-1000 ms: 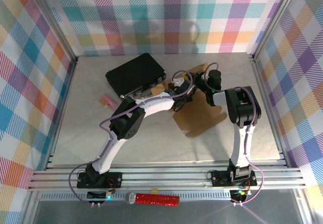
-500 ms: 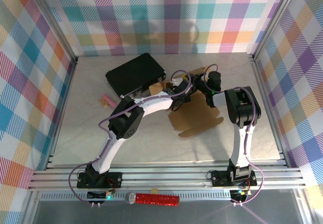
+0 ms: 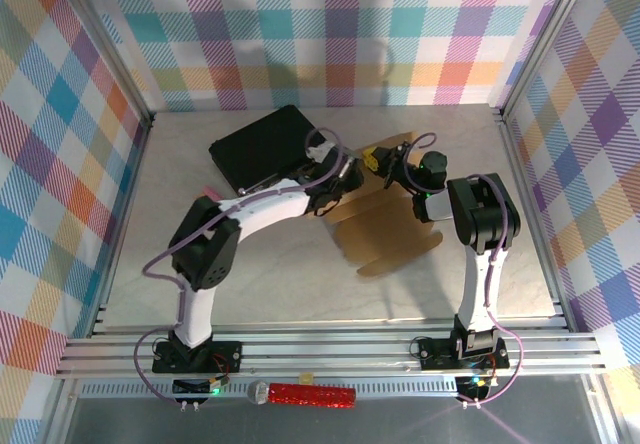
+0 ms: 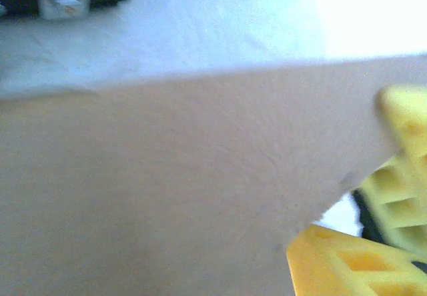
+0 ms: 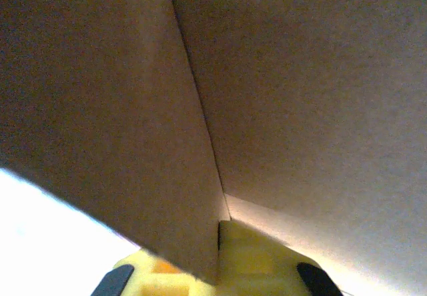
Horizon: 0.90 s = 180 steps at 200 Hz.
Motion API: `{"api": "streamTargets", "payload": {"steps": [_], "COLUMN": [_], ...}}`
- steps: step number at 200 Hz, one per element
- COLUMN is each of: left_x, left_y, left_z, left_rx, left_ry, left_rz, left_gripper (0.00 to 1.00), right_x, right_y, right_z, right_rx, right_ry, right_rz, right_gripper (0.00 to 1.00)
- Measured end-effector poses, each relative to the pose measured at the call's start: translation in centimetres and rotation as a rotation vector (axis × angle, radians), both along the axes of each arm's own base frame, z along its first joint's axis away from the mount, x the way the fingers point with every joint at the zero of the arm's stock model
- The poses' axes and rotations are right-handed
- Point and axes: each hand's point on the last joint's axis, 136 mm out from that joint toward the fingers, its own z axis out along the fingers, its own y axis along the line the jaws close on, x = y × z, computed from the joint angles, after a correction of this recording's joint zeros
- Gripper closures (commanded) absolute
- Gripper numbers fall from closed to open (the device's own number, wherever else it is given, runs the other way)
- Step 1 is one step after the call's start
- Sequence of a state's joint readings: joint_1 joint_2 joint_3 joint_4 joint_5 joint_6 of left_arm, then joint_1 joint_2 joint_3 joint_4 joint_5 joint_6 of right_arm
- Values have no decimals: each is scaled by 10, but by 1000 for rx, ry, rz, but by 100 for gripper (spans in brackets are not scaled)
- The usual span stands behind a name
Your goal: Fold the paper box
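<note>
The paper box [image 3: 390, 229] is a brown cardboard sheet in mid-table, its far part lifted off the surface. My right gripper [image 3: 378, 160] is shut on the sheet's far edge. In the right wrist view a creased panel [image 5: 300, 96] runs down into the closed yellow fingers [image 5: 253, 256]. My left gripper [image 3: 338, 182] sits at the sheet's left edge, beside the black case. In the left wrist view, cardboard [image 4: 167, 189] lies across the lens. Two yellow fingers show apart at the right, so the jaws stand apart with nothing seen held.
A black hard case [image 3: 265, 144] lies at the back left, close behind the left gripper. A red glittery cylinder [image 3: 310, 395] rests on the front rail. Aluminium frame rails [image 3: 530, 204] and checked walls bound the table on all sides.
The left arm has swung left and its gripper has risen near the sheet's left edge. The sheet's far part has risen with the right gripper.
</note>
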<state>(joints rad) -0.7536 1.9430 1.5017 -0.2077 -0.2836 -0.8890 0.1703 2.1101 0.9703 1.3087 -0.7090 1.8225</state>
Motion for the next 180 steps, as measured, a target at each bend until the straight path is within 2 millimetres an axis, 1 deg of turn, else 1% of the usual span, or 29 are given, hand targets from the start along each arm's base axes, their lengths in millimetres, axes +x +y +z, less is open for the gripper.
{"api": "streamTargets", "payload": {"steps": [20,34,51,63,73,85,95,109,116,129,135,145,153,165,180], "left_x": [-8,-13,-14,-11,-8,-4,-3,-4,-6,-12,-15,-18,-19,-17,-15], "left_y": [17,27,37,45,52,63,66,69,65,53,47,38,34,25,17], "left_z": [46,75,99,107,107,104,100,90,84,71,65,56,50,49,55], "left_rx": [-103,-167,-227,-264,-295,-346,-400,-479,-517,-588,-613,-637,-642,-656,-687], "left_ry": [-20,-40,-43,-25,8,60,110,193,240,324,357,403,429,462,479], "left_rz": [95,149,207,252,292,358,410,495,530,583,605,633,651,665,670], "left_gripper": [41,39,35,30,29,32,34,34,35,38,39,37,33,28,23], "right_x": [1,1,-1,-2,-3,-3,-2,-1,-1,0,-1,-1,-1,-1,-1], "right_y": [-4,-4,-5,-4,-3,-2,-2,-1,-1,-1,-1,-1,-1,-1,0], "right_z": [3,5,6,6,7,9,10,13,13,14,14,14,14,14,13], "right_rx": [4,5,3,2,0,0,0,1,1,1,1,-1,-3,-7,-12], "right_ry": [-13,-23,-30,-37,-43,-48,-53,-61,-64,-66,-66,-69,-72,-77,-84], "right_rz": [-6,-3,8,16,23,30,33,36,37,37,38,39,41,43,44], "right_gripper": [100,100,100,100,100,100,100,100,100,100,100,100,100,100,100]}}
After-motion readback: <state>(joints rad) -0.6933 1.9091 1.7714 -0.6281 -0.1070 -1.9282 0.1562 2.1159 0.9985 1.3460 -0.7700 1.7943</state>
